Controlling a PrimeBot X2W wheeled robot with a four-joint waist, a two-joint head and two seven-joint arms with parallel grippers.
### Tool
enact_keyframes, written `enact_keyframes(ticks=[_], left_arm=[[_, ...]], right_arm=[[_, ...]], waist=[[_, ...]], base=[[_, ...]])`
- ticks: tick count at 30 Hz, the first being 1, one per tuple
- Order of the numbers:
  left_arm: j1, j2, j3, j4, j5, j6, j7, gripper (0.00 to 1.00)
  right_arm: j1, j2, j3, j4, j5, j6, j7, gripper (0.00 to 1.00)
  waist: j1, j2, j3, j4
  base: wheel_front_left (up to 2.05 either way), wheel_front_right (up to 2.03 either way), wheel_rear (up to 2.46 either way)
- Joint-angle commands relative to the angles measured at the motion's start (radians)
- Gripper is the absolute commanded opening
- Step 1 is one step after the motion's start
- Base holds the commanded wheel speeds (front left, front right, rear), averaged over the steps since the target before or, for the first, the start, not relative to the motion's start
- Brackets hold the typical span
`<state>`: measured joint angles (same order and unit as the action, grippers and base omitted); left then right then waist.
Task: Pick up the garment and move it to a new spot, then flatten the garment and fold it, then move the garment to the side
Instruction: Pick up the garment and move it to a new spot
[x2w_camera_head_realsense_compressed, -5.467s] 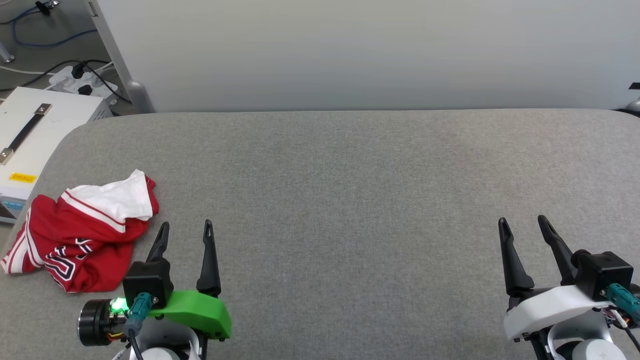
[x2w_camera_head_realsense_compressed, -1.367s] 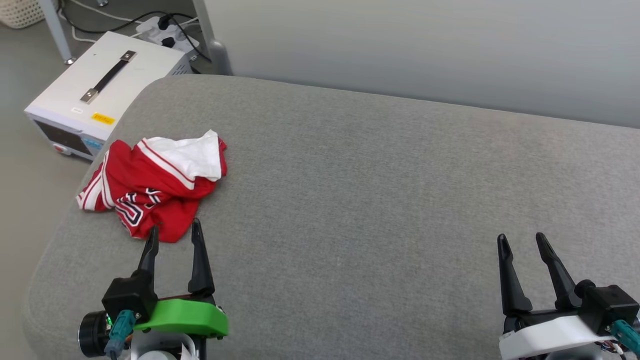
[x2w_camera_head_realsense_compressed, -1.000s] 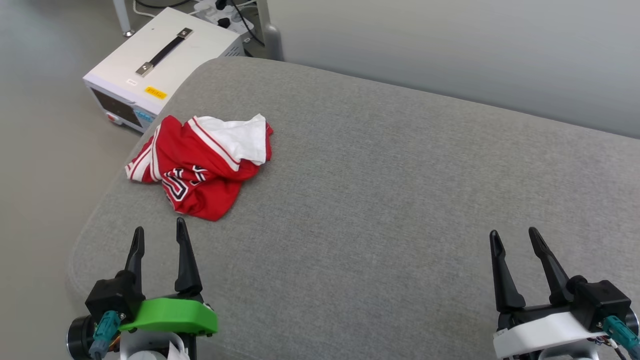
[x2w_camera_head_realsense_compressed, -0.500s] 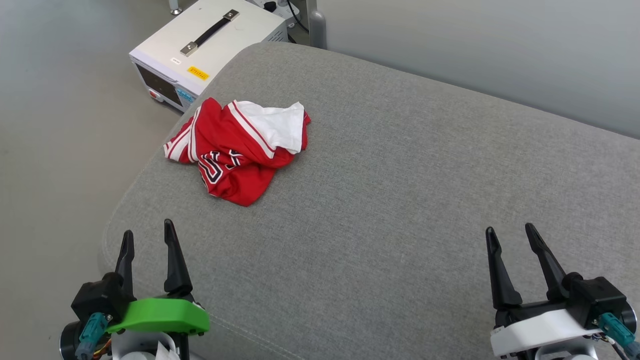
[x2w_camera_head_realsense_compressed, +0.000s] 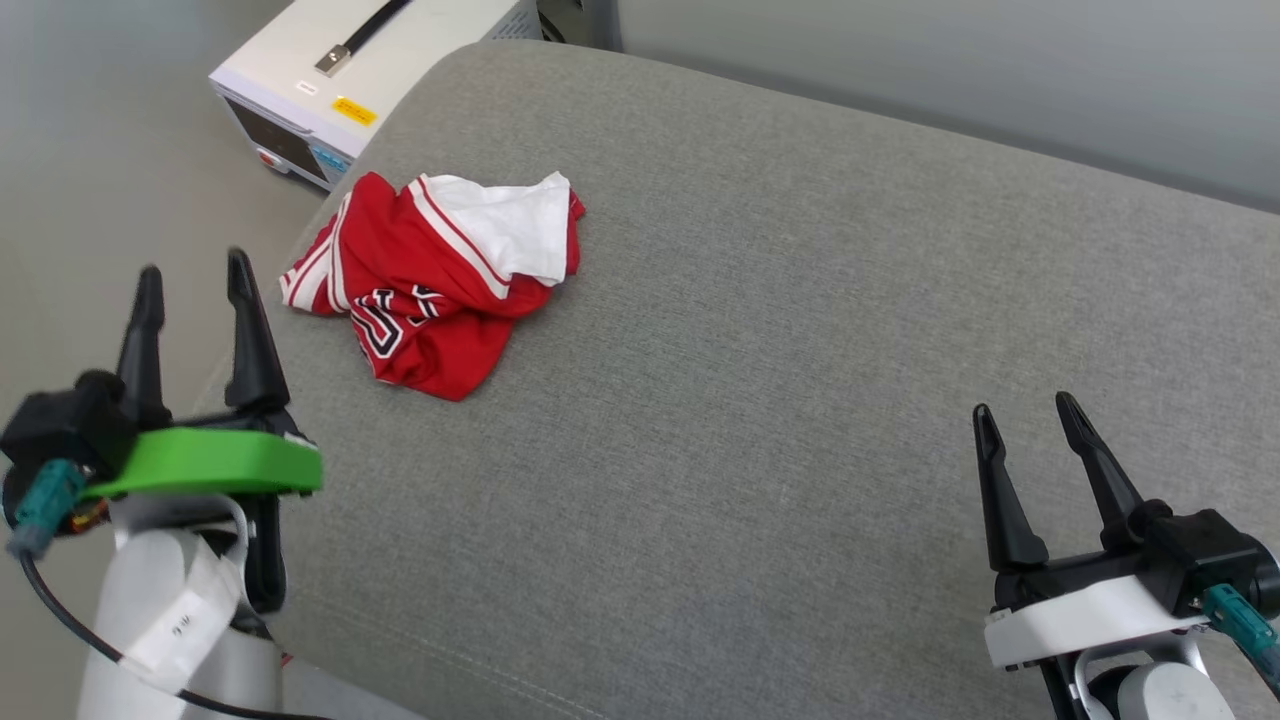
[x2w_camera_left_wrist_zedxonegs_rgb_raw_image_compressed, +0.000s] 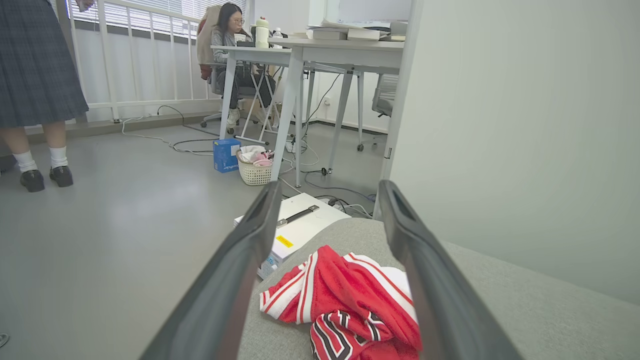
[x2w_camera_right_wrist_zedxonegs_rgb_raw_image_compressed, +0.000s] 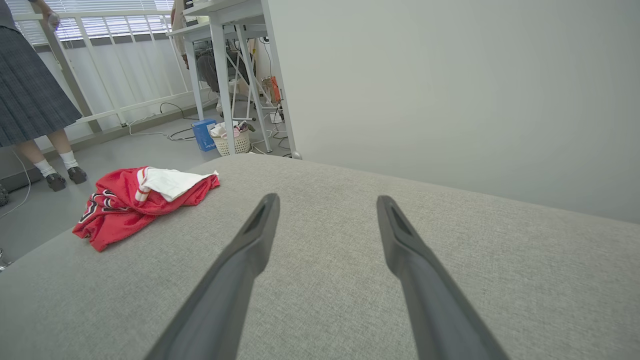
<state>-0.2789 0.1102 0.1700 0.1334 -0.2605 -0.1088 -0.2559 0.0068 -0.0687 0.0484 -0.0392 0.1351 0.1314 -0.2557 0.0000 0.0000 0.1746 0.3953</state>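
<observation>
Grey fabric worktop (x2w_camera_head_realsense_compressed: 800, 350): padded, rounded at the far left corner, one item carried
Garment (x2w_camera_head_realsense_compressed: 430, 290): red jersey with white sleeve and red-and-white striped trim, found crumpled in a heap by the left edge of the worktop, near the far left corner; white sleeve lying uppermost, black white-outlined lettering partly exposed on a fold
Left pincer (x2w_camera_head_realsense_compressed: 194, 264): fingers spread wide, nothing held; raised at the left edge of the worktop, on the near side of the garment and apart from it; garment framed between the two fingers in the left wrist view
Right pincer (x2w_camera_head_realsense_compressed: 1023, 404): fingers spread wide, nothing held; placed over the near right part of the worktop, well apart from the garment
White box (x2w_camera_head_realsense_compressed: 430, 45): set on the floor just beyond the far left corner; dark handle on top, yellow label on the upper face
Floor (x2w_camera_left_wrist_zedxonegs_rgb_raw_image_compressed: 100, 225): grey; cables, a woven basket (x2w_camera_left_wrist_zedxonegs_rgb_raw_image_compressed: 254, 170) and a blue carton (x2w_camera_left_wrist_zedxonegs_rgb_raw_image_compressed: 225, 155) noted beside desk legs
Persons: one standing (x2w_camera_left_wrist_zedxonegs_rgb_raw_image_compressed: 35, 65) in dark skirt, white socks and dark shoes; one seated (x2w_camera_left_wrist_zedxonegs_rgb_raw_image_compressed: 227, 35) at the desk
Pale panel (x2w_camera_head_realsense_compressed: 950, 70): standing directly behind the worktop
</observation>
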Motion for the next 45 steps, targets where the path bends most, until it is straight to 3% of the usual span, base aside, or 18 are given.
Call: enact_keyframes(ticks=[1, 6, 11, 13, 14, 17, 23, 31, 37, 45], left_arm=[[-0.052, 0.023, 0.003, 0.011, 0.013, -0.009, -0.006, 1.00], [-0.190, 0.108, -0.003, 0.072, -0.029, -0.019, -0.006, 1.00], [-0.332, 0.231, -0.102, 0.160, -0.116, -0.021, 0.024, 1.00], [-0.396, 0.309, -0.174, 0.196, -0.180, -0.022, 0.082, 1.00], [-0.452, 0.388, -0.253, 0.215, -0.257, -0.022, 0.168, 1.00], [-0.499, 0.447, -0.317, 0.232, -0.329, -0.022, 0.265, 1.00], [-0.573, 0.541, -0.459, 0.262, -0.477, -0.022, 0.557, 1.00], [-0.624, 0.624, -0.652, 0.273, -0.584, -0.022, 0.910, 1.00], [-0.615, 0.639, -0.741, 0.284, -0.606, -0.022, 0.972, 1.00], [-0.594, 0.611, -0.849, 0.391, -0.606, -0.022, 1.000, 1.00]], right_arm=[[-0.022, -0.008, 0.001, -0.009, -0.011, -0.001, -0.006, 1.00], [-0.045, -0.022, -0.001, -0.022, -0.013, -0.001, -0.006, 1.00], [-0.068, -0.034, 0.001, -0.032, -0.014, -0.001, -0.006, 1.00], [-0.082, -0.039, 0.005, -0.035, -0.014, -0.001, -0.006, 1.00], [-0.097, -0.041, 0.003, -0.040, -0.015, -0.001, -0.006, 1.00], [-0.108, -0.045, 0.002, -0.045, -0.014, -0.001, -0.006, 1.00], [-0.131, -0.048, 0.006, -0.049, -0.013, -0.001, -0.006, 1.00], [-0.169, -0.053, 0.012, -0.055, -0.013, -0.001, -0.006, 1.00], [-0.193, -0.053, 0.016, -0.056, -0.012, -0.001, -0.006, 1.00], [-0.214, -0.052, 0.022, -0.050, -0.011, -0.001, -0.006, 1.00]], waist=[[0.0000, 0.0000, 0.044, -0.044], [0.0000, 0.0000, 0.092, -0.086], [0.0000, 0.0000, 0.139, -0.121], [0.0000, 0.0000, 0.159, -0.140], [0.0000, 0.0000, 0.180, -0.158], [0.0000, 0.0000, 0.199, -0.172], [0.0000, 0.0000, 0.238, -0.199], [0.0000, 0.0000, 0.300, -0.236], [0.0000, 0.0000, 0.336, -0.258], [0.0000, 0.0000, 0.367, -0.274]], base=[[0.00, 0.00, 0.00], [0.00, 0.00, 0.00], [0.00, 0.00, 0.00], [0.00, 0.00, 0.00], [0.00, 0.00, 0.00], [0.00, 0.00, 0.00], [0.00, 0.00, 0.00], [0.00, 0.00, 0.00], [0.00, 0.00, 0.00], [0.00, 0.00, 0.00]])
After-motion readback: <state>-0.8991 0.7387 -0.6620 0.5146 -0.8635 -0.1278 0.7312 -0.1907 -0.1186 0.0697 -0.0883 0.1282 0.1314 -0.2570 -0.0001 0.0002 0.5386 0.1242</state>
